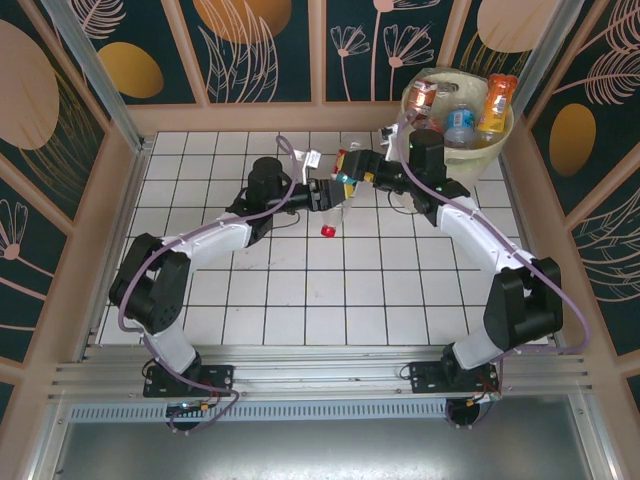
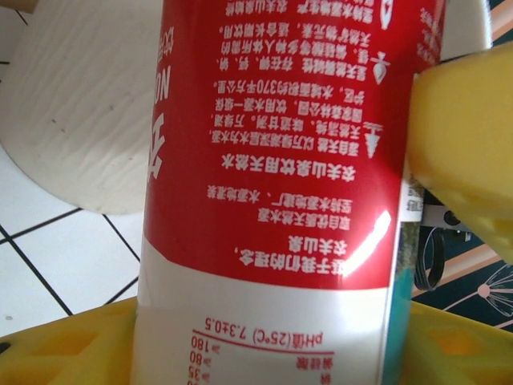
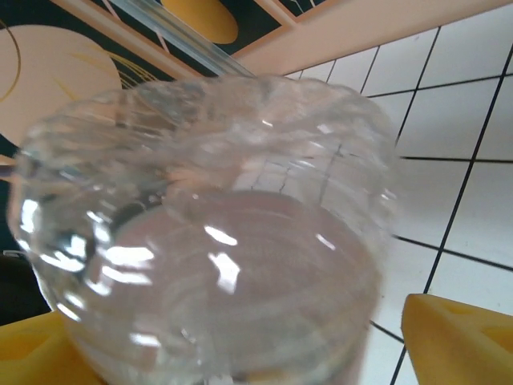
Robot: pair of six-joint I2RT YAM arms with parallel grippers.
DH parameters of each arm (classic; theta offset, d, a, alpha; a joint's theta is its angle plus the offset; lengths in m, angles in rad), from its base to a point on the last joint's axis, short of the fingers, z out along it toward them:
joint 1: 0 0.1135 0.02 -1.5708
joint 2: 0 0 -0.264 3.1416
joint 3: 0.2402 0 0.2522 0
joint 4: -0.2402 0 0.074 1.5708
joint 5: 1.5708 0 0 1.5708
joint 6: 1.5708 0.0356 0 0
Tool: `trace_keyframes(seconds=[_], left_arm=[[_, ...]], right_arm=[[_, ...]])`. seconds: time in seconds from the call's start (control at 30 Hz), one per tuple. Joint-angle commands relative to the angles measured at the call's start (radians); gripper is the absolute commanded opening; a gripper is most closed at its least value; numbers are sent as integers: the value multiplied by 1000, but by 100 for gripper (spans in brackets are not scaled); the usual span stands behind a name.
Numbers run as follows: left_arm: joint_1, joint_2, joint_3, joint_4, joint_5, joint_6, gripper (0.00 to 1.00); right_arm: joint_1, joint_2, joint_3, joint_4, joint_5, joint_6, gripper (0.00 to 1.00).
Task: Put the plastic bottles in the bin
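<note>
The left pincer (image 1: 322, 192) squeezes the red-label bottle (image 2: 272, 160) just 12 o'clock of the desk's (image 1: 250, 300) middle, the right pincer (image 1: 352, 172) stands wide around its clear bottom, and the bin (image 1: 470, 162) sits at 1 o'clock.

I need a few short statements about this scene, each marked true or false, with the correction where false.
1. The left pincer grips a red-labelled bottle. True.
2. The bin is empty. False: several bottles lie in it.
3. The bin stands at the far right corner of the table. True.
4. The table is plain wood. False: it has white tiles with dark lines.
</note>
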Motion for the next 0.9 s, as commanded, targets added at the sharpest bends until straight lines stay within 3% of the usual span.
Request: trace_keyframes(seconds=[0.0,0.4,0.53,0.67,0.87], left_arm=[[-9,22,31,65,13,-24,66],[-18,36,53,59,14,-19,70],[-18,29,61,41,15,10,78],[-18,-4,41,19,-12,88,99],[-17,-70,68,-224,-103,330,99]], right_arm=[[12,9,40,51,-31,3,82],[13,-3,42,31,-9,-6,60],[12,-12,41,37,-5,-5,58],[13,-30,32,36,9,-7,57],[4,-104,4,4,54,-59,57]])
